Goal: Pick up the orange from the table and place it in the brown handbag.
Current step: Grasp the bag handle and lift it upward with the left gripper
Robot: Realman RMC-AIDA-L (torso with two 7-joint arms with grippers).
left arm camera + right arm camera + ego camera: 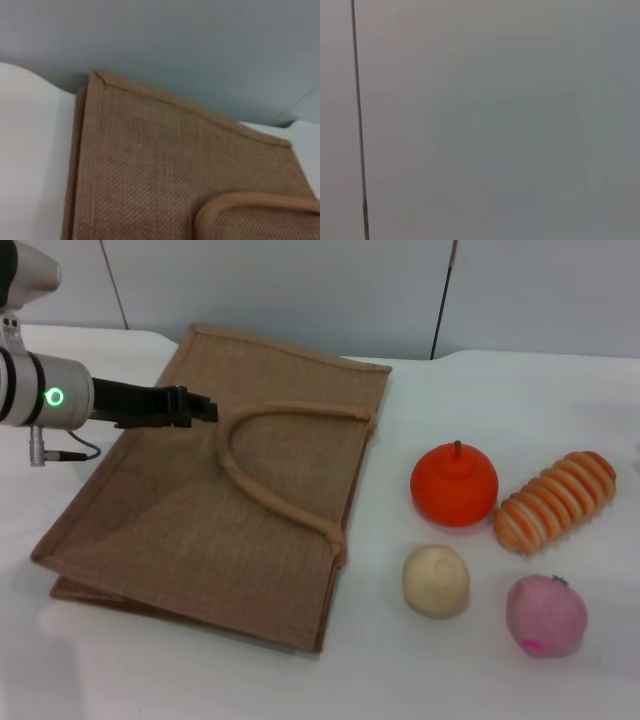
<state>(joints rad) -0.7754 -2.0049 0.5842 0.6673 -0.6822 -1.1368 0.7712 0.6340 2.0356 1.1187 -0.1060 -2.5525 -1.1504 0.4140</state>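
The orange [454, 485] sits on the white table [420, 670], right of the brown handbag [200, 530]. The handbag lies flat, its looped handle [270, 455] on top; it also shows in the left wrist view [165, 175] with part of the handle [250, 212]. My left gripper [205, 408] reaches in from the left and hovers over the bag's far left part, near the handle, with nothing in it. My right gripper is out of view; the right wrist view shows only a plain wall.
A striped orange-and-cream bread-like item [555, 502] lies right of the orange. A pale cream ball [435, 581] and a pink fruit [546, 615] sit in front of it. A grey wall runs behind the table.
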